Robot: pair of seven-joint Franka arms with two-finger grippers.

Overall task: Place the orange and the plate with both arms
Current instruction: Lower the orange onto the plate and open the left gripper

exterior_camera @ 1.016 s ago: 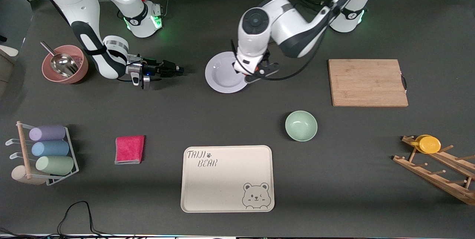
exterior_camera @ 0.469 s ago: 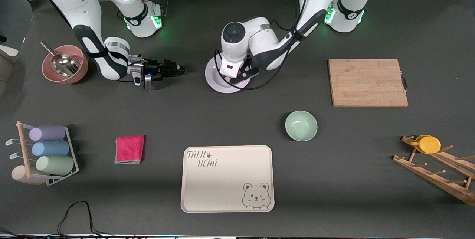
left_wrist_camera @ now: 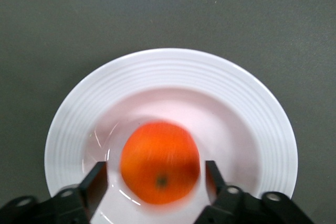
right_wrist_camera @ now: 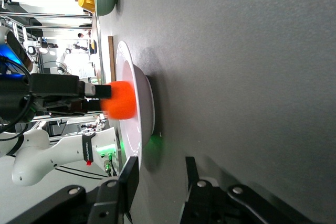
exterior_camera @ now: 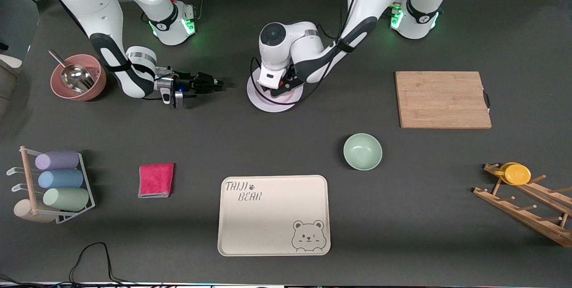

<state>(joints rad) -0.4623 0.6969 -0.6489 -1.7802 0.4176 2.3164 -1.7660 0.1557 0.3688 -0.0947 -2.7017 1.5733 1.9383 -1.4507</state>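
Observation:
The white plate [exterior_camera: 267, 104] lies on the table near the arms' bases. In the left wrist view the orange [left_wrist_camera: 160, 163] sits in the plate's [left_wrist_camera: 173, 72] well. My left gripper [exterior_camera: 280, 87] is low over the plate and covers the orange in the front view. It is open [left_wrist_camera: 156, 182], with a gap between each finger and the orange. My right gripper [exterior_camera: 220, 84] lies low and level beside the plate, toward the right arm's end, open [right_wrist_camera: 160, 179] and empty. Its view shows the plate [right_wrist_camera: 126, 56] edge-on, with the orange [right_wrist_camera: 119, 100] under the left fingers.
A pink bowl with a metal scoop [exterior_camera: 78, 83] stands by the right arm. A wooden board [exterior_camera: 442, 99], a green bowl [exterior_camera: 362, 151], a cream bear tray [exterior_camera: 274, 215], a pink cloth [exterior_camera: 156, 180], a cup rack [exterior_camera: 53, 180] and a wooden rack with a yellow mug [exterior_camera: 518, 174] stand elsewhere.
My left arm has swung toward the right arm's end and settled lower over the plate's middle. My right gripper has stayed in place.

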